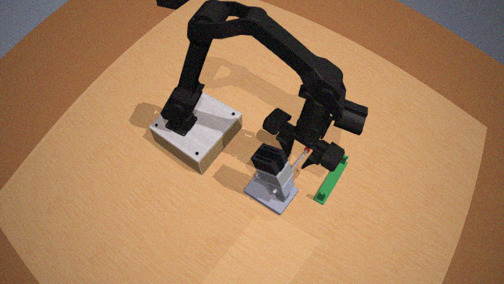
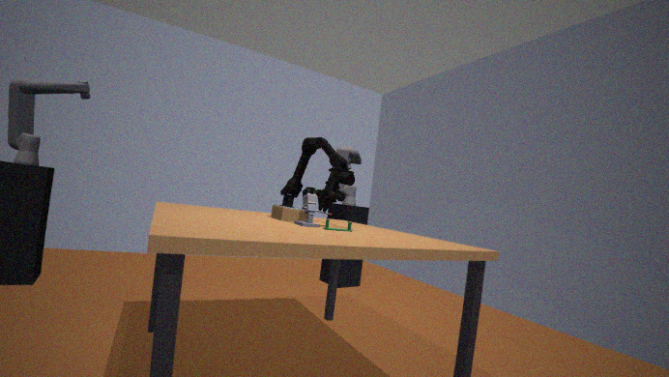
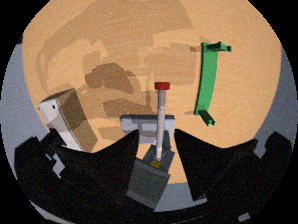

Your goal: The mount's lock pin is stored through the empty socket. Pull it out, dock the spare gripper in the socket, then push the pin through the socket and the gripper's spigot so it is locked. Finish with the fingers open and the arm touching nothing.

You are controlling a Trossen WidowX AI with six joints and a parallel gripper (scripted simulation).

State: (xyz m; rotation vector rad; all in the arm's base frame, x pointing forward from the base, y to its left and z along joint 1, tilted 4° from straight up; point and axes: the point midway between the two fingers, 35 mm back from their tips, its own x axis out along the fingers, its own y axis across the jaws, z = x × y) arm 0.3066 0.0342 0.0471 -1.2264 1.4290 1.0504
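Pale wood grain fills most of the top view, running out to a brown floor at the corners. My gripper [image 1: 299, 154] [image 2: 325, 208] [image 3: 156, 132] sits right of centre there, its fingers parted about halfway with nothing between them in their grip; in the wrist view one dark finger stands to each side of the pin's shaft, apart from it. The lock pin [image 1: 299, 159] [image 2: 323, 213] [image 3: 160, 117] is in the mount, just below my fingers in the top view. Its long axis slants there from the red head at upper right down to lower left, and a pale tip shows on the far side (small, but I take it for the pin's end). So I judge it runs right through the socket and the spigot.

The spare gripper [image 1: 270, 159] [image 2: 309, 197] [image 3: 156, 132] stands upright in the mount [image 1: 280, 208] [image 2: 300, 222] [image 3: 148, 122], black end up, presumably so the cross-holes line up for the pin. Right of it in the top view lies the green rack [image 1: 331, 182] [image 2: 338, 229] [image 3: 207, 80], its two posts up and nothing across them, likely a rest for the pin. I judge the locking push done or nearly so; what remains is backing straight off without my fingers catching the red head.
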